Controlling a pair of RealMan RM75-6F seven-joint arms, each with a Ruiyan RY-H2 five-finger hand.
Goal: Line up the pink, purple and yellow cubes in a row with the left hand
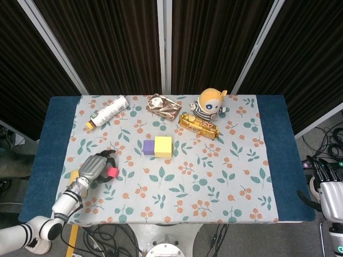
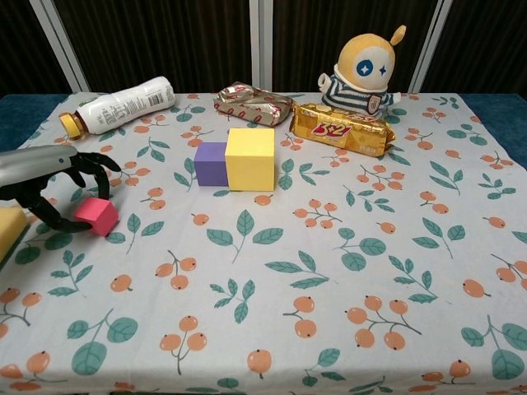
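The left hand (image 2: 49, 185) reaches in from the table's left edge, fingers curled over the pink cube (image 2: 95, 216) and thumb low against its near-left side. The cube looks pinched and tipped slightly; whether it is clear of the floral tablecloth (image 2: 346, 280) cannot be told. In the head view the same left hand (image 1: 95, 167) covers only part of the pink cube (image 1: 113, 172).

The right hand (image 1: 328, 184) is parked off the table's right edge, well apart from everything, holding nothing. Its fingers are open.

The purple cube (image 2: 211, 163) and yellow cube (image 2: 249, 158) sit touching side by side near the table's centre, purple on the left. The pink cube lies well to their left and nearer the robot, so the row lacks only it.

A yellow sponge-like block (image 2: 10, 230) sits just beside the hand at the table edge. A bottle (image 2: 122, 104) lies on its side at the far left.

Risks, as judged:
- The grip looks shallow, so the cube could roll out in transit.
- The cube is tipped, so it could land skewed.
- Setting down too close could knock the purple cube and break the pair's alignment.
- The cloth could drag if the cube is slid.
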